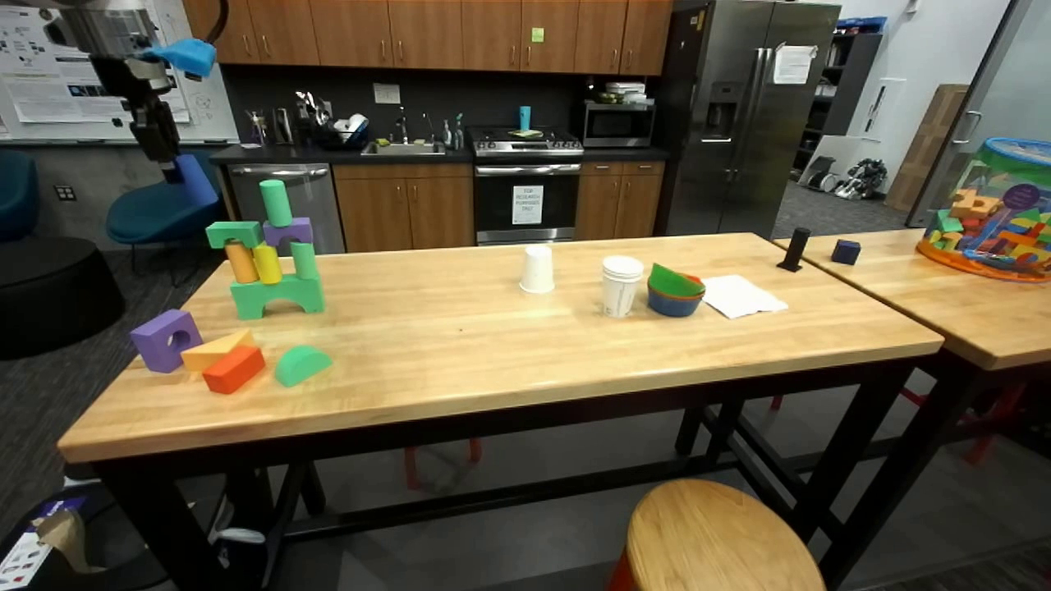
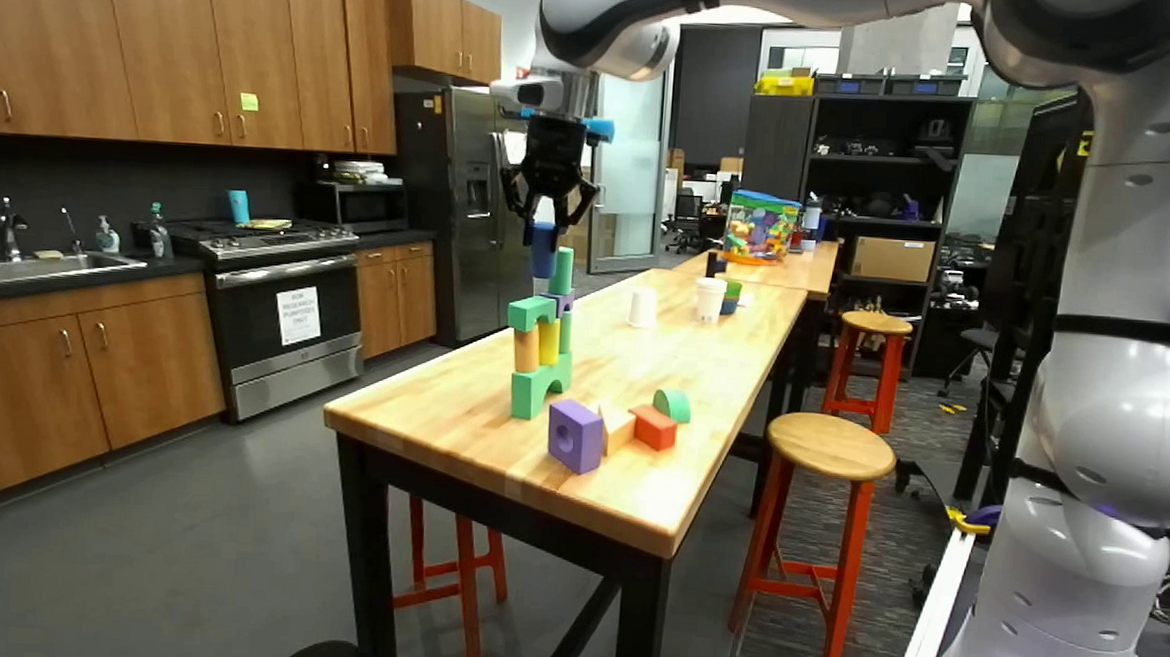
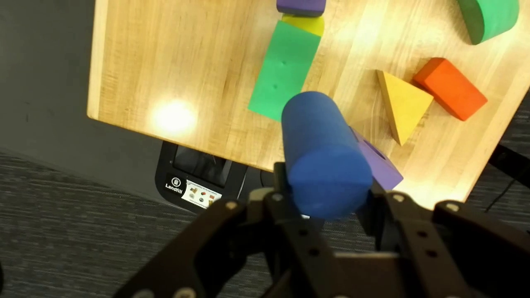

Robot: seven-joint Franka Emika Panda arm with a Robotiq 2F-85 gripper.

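Note:
My gripper (image 2: 542,234) is shut on a blue cylinder block (image 2: 543,253), and both hang in the air above the table's end. The cylinder also shows between the fingers in the wrist view (image 3: 323,149) and in an exterior view (image 1: 195,180). Nearby stands a block tower: a large green arch (image 1: 279,293) carries orange (image 1: 242,264), yellow (image 1: 267,263) and green (image 1: 305,260) uprights. A small green arch (image 1: 234,233) and a purple arch (image 1: 289,231) lie across them. A green cylinder (image 1: 276,203) stands upright on the purple arch.
A purple block with a hole (image 1: 167,341), a yellow triangle (image 1: 218,350), a red block (image 1: 234,369) and a green half-round (image 1: 302,365) lie before the tower. White cups (image 1: 538,269) (image 1: 621,286), bowls (image 1: 675,294) and a napkin (image 1: 741,295) are farther along the table.

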